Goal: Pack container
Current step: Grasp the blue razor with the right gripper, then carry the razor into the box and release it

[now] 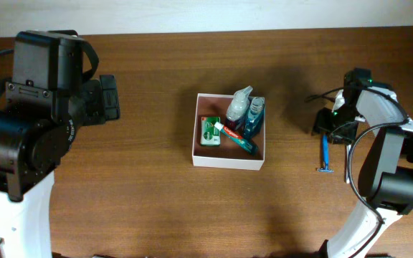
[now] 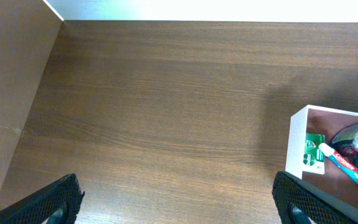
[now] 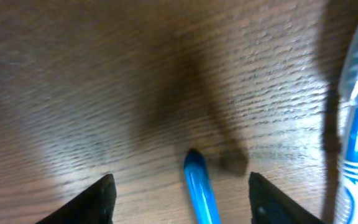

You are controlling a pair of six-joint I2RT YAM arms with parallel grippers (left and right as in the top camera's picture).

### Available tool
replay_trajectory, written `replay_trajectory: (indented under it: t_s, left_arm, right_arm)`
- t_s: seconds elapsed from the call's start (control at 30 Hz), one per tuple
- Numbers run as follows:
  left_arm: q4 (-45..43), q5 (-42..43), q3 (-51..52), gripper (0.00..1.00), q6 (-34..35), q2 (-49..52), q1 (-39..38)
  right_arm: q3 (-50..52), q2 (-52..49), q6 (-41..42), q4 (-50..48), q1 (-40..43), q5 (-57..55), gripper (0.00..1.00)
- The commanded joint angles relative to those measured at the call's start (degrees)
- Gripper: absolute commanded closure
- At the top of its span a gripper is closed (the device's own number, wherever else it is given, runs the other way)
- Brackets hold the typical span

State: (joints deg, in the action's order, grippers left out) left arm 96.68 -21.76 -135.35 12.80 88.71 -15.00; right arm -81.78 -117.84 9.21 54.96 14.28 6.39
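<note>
The container point(image 1: 228, 162), a shallow square box with thin white walls and a pinkish-brown floor, sits at the middle of the wooden table point(image 1: 156, 186), well apart from both arms. In the overhead view it lies toward 4 o'clock from the left gripper point(image 1: 110, 97) and toward 9 o'clock from the right gripper point(image 1: 328, 129). The left gripper's jaws stand wide apart over bare wood, and in its wrist view the box enters at the 3 o'clock edge. The right gripper's jaws are also spread wide. The tip of a blue razor point(image 1: 325, 154) handle lies between the black fingers point(image 3: 98, 199) without touching either, and the razor runs toward 6 o'clock from the gripper in the overhead view. At the 3 o'clock edge of the right wrist view lies a blurred blue-and-white handle point(image 3: 353, 130) that I cannot identify. Inside the box a green-and-white carton point(image 1: 209, 133) lies at 9 o'clock, its print too small to read. A toothpaste tube point(image 1: 236, 137) lies slanted beside it, and its red band carries white lettering that seems to read Colgate. A clear bottle point(image 1: 239, 106) and a blue bottle point(image 1: 256, 118) rest toward 1 o'clock.
</note>
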Motion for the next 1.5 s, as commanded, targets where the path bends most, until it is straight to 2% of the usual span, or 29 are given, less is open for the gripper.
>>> replay_trajectory:
  t_s: [0.0, 0.1, 0.2, 0.33, 0.4, 0.67, 0.83, 0.93, 1.07, 1.2, 1.3, 1.47]
  left_arm:
    - [0.00, -1.01, -0.46, 0.01, -0.92, -0.22, 0.28]
    - [0.00, -1.01, -0.46, 0.01, -0.92, -0.22, 0.26]
    - [0.00, -1.01, -0.46, 0.00, -0.92, -0.22, 0.26]
    - [0.00, -1.01, -0.46, 0.01, -0.92, -0.22, 0.28]
    - [0.00, -1.01, -0.46, 0.01, -0.92, -0.22, 0.28]
    - [0.00, -1.01, -0.46, 0.01, -0.92, -0.22, 0.26]
    - [0.00, -1.01, -0.46, 0.01, -0.92, -0.22, 0.28]
    - [0.00, -1.01, -0.46, 0.01, -0.92, -0.22, 0.28]
    - [0.00, -1.01, -0.46, 0.01, -0.92, -0.22, 0.28]
    - [0.00, -1.01, -0.46, 0.01, -0.92, -0.22, 0.28]
    - [0.00, -1.01, -0.46, 0.01, -0.92, -0.22, 0.26]
    - [0.00, -1.01, -0.46, 0.01, -0.92, -0.22, 0.28]
  right_arm:
    - [2.47, -1.16, 0.76, -0.68, 0.28, 0.61, 0.41]
    - [3.52, -1.16, 0.74, -0.98, 0.26, 0.50, 0.51]
    - [3.50, -1.14, 0.76, -0.76, 0.26, 0.55, 0.73]
    - [3.04, -0.70, 0.76, 0.94, 0.24, 0.52, 0.90]
    - [2.47, 0.15, 0.74, 2.23, 0.24, 0.55, 0.95]
    - [-1.60, 11.19, 0.02, 9.57, -4.11, 0.74, 0.96]
    - [-2.71, 22.60, -4.02, 13.11, -13.51, 2.78, 0.96]
    - [-2.71, 28.41, -7.85, 13.35, -22.21, 5.22, 0.96]
    - [-2.71, 30.82, -18.10, 12.44, -33.75, 6.25, 0.96]
    - [-2.69, 29.38, -33.81, 9.42, -41.77, 3.39, 0.96]
    - [-2.67, 27.39, -44.11, 5.20, -44.19, 1.36, 0.96]
    - [-2.67, 23.26, -51.82, -1.73, -44.15, 1.99, 0.96]
